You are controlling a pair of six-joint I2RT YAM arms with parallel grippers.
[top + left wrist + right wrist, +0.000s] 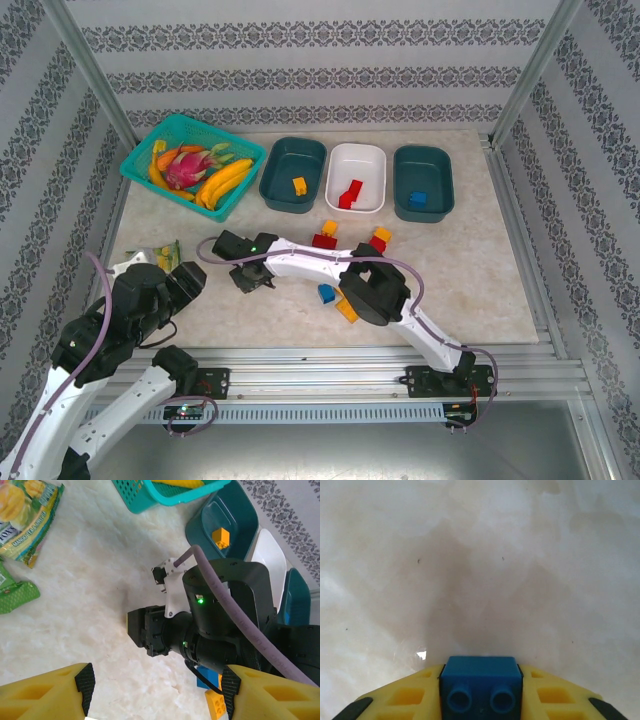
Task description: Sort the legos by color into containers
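Observation:
My right gripper is shut on a blue lego, held low over the bare tabletop. From above, that gripper is reached far left across the table. My left gripper stands open just left of it with nothing between its fingers. The left dark teal tub holds a yellow-orange lego. A red lego lies in the white tub, and a blue lego in the right dark teal tub. Loose legos lie mid-table: red and yellow ones, a blue one, a yellow one.
A bright teal basket of fruit stands at the back left. Snack packets lie near the left edge, close to my left arm. The right arm's links stretch over the loose legos. Metal frame posts rise at both back corners.

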